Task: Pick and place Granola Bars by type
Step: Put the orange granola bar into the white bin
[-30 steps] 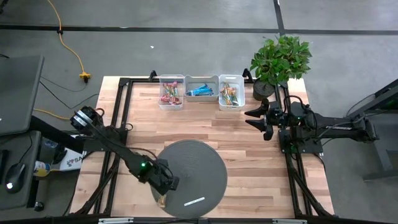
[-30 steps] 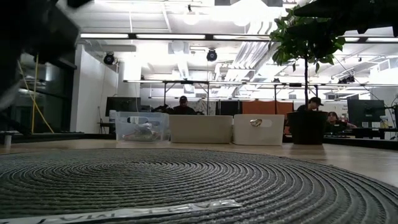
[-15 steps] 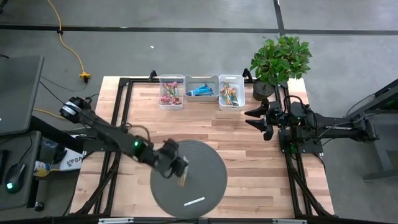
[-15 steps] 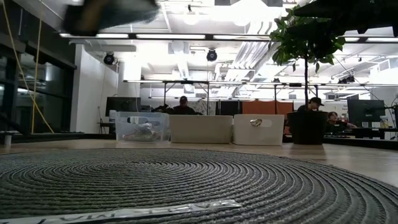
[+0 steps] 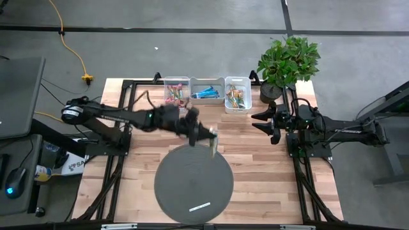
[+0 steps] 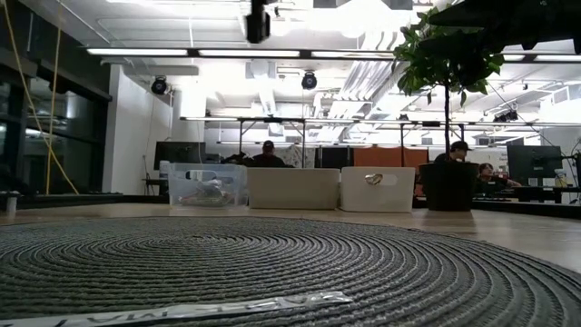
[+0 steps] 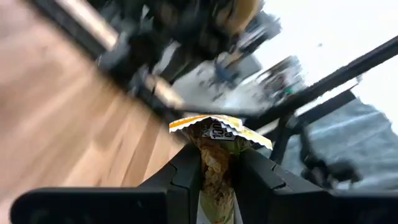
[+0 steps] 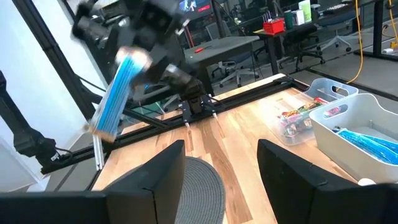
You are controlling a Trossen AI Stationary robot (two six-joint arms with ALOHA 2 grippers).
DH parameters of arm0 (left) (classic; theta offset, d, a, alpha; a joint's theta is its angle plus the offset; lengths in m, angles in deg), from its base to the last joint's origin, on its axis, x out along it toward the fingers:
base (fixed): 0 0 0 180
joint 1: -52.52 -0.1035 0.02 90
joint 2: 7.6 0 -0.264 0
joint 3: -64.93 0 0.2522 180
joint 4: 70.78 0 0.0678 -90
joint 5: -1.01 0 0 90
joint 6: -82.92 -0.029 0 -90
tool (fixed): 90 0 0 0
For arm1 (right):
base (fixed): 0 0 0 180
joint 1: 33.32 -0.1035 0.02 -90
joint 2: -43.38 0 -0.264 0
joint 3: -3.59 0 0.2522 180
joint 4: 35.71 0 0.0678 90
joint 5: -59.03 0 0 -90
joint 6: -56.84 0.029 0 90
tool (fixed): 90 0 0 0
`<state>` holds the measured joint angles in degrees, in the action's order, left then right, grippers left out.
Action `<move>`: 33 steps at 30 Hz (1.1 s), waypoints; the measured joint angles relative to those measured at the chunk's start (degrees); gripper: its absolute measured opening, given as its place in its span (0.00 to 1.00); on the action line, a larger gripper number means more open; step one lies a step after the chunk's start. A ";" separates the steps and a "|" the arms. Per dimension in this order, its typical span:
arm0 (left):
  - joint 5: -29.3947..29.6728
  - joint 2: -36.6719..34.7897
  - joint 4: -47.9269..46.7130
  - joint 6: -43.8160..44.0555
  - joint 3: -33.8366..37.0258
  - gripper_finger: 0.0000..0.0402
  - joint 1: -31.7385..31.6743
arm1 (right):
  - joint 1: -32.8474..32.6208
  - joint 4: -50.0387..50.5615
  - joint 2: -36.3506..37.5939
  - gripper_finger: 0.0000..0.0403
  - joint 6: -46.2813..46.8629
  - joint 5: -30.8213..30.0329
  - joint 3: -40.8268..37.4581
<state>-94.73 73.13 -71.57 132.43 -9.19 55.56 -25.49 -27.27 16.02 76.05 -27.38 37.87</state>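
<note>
Left gripper [image 5: 211,137] clamped on brown-orange-green granola bar [image 5: 214,143], bar hanging lengthwise over mat's far edge; matching bin [image 5: 237,95] lies beyond, toward plant side; right gripper [image 5: 261,121] parted, idle

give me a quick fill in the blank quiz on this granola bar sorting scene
1. The left claw is shut on a ____ held above the table.
2. The round woven mat holds only a thin white ____.
3. At the table's far edge stand ____ bins in a row, the middle bin holding blue bars.
4. The right claw waits open near the potted ____.

Missing words: granola bar; strip; three; plant
</note>
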 joint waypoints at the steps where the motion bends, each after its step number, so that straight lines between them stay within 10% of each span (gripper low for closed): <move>1: -1.90 0.00 1.94 -0.28 0.00 0.18 -1.74 | 0.01 0.01 0.00 0.46 0.08 0.00 0.00; 17: -23.55 3.26 13.02 1.67 -2.99 0.18 -25.11 | -0.01 0.00 0.00 0.46 -0.03 -0.02 0.00; 33: -35.70 29.52 -4.16 -0.21 -41.47 0.18 -32.96 | -0.01 -0.02 0.00 0.46 0.10 -0.04 0.00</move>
<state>-130.44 102.65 -75.73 132.22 -50.66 22.60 -25.50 -27.30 16.02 76.14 -27.42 37.87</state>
